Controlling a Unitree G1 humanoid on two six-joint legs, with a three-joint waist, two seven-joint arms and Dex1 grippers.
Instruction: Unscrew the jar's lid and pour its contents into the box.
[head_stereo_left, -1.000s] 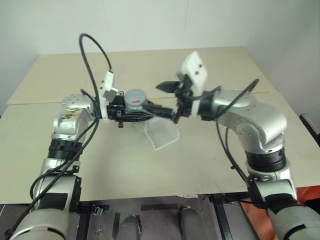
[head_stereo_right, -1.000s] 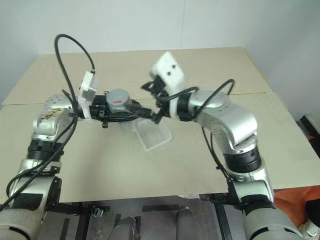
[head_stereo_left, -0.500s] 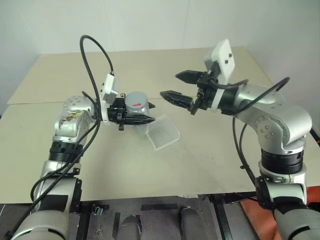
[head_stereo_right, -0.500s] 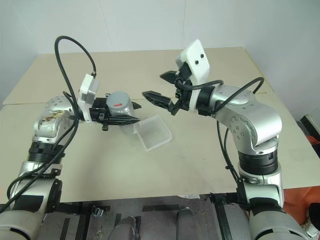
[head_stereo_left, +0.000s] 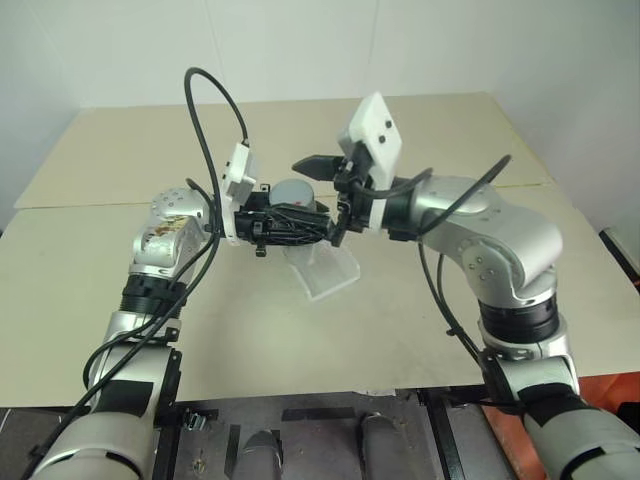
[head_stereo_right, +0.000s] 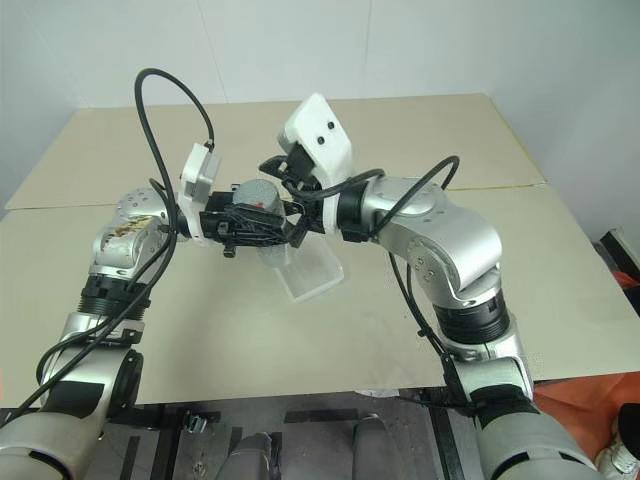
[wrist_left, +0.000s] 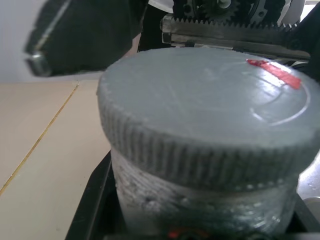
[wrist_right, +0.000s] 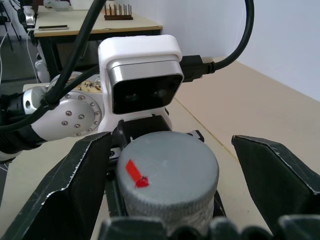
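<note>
Over worktop (head_stereo_left: 420, 320), above box (head_stereo_left: 325, 270): left claw (head_stereo_left: 322, 226) clenched on jar (head_stereo_right: 262, 222), jar upright, axis vertical. Lid (wrist_right: 167, 170) on, grey, red mark up. Right claw (wrist_right: 180, 170) released, fingers (wrist_right: 82, 175) straddling lid either side, not touching. Judgement: next move, close on lid, twist about vertical axis.

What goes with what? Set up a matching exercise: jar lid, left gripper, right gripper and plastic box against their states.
Things:
1. round grey ribbed screw lid
2. left gripper
3. right gripper
4. shallow translucent plastic box

States:
A. open, one finger on each side of the lid
B. lying on the beige table
C. shut on the small clear jar
D. on the jar, red mark on top

Pairs: 1-D, 2-C, 3-A, 4-B
</note>
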